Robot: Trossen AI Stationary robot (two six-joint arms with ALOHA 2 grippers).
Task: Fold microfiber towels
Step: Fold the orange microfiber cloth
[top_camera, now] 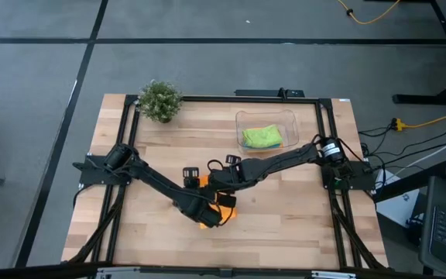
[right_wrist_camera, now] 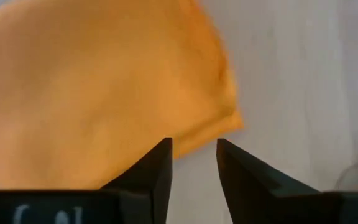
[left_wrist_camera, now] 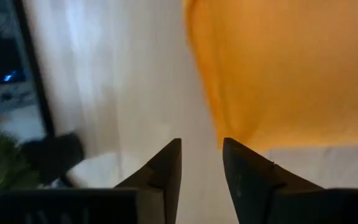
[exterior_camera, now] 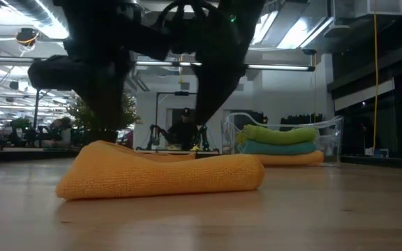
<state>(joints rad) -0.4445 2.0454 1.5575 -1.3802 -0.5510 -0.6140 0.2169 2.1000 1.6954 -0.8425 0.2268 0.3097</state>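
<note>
An orange microfiber towel lies folded on the table's middle, its lower layer flat on the wood; it also shows in the high view. Both arms meet above it. My left gripper is open just off one corner of the towel, with bare table between its fingers. My right gripper is open at another corner of the towel, nothing between its fingers. A green towel, a teal one and an orange one lie stacked in the clear tub.
A small potted plant stands at the table's far left corner. The clear tub stands at the far right. Bare wood spreads along the near side and toward the left edge. Dark frame rails run along both sides.
</note>
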